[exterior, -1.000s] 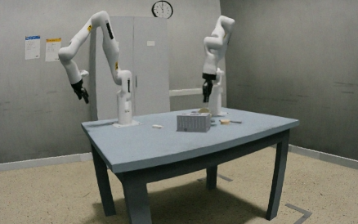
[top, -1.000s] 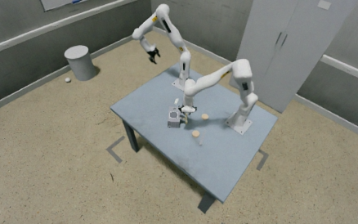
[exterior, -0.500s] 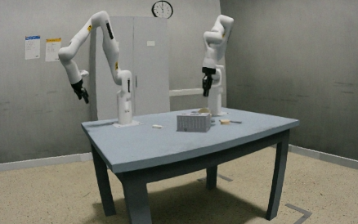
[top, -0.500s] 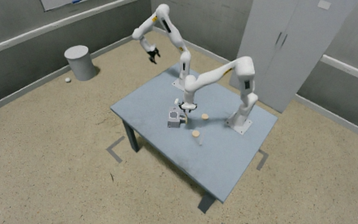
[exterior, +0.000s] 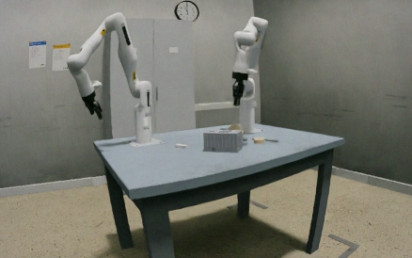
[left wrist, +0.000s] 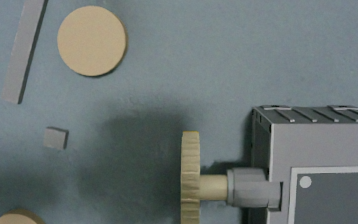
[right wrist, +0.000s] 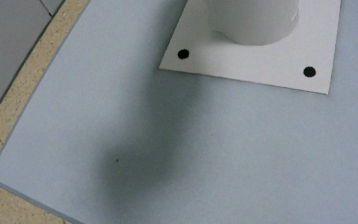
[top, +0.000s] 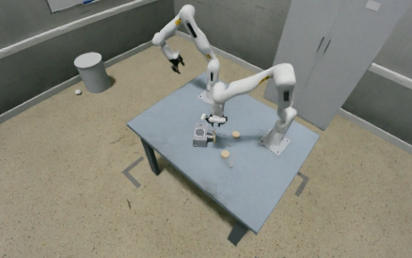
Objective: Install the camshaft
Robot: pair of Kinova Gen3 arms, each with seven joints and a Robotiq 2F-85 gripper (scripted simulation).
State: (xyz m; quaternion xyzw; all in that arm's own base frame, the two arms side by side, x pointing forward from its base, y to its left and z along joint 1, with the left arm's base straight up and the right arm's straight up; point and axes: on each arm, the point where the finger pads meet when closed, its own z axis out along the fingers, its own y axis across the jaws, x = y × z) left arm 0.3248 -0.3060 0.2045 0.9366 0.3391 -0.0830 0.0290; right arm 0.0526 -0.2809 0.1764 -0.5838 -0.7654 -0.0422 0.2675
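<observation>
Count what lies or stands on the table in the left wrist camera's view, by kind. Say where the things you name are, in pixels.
Flat round tan discs (left wrist: pixel 92 41) (left wrist: pixel 19 218) (top: pixel 225 153) (top: pixel 235 135) (exterior: pixel 259 140): 2
Toothed tan gear with shaft (left wrist: pixel 190 175) (top: pixel 214 137) (exterior: pixel 235 127): 1
Long grey bar (left wrist: pixel 25 55) (top: pixel 231 164) (exterior: pixel 271 140): 1
Small grey block (left wrist: pixel 55 138): 1
Boxy grey engine case (left wrist: pixel 310 145) (top: pixel 199 140) (exterior: pixel 219 142): 1
Total: 6
</observation>
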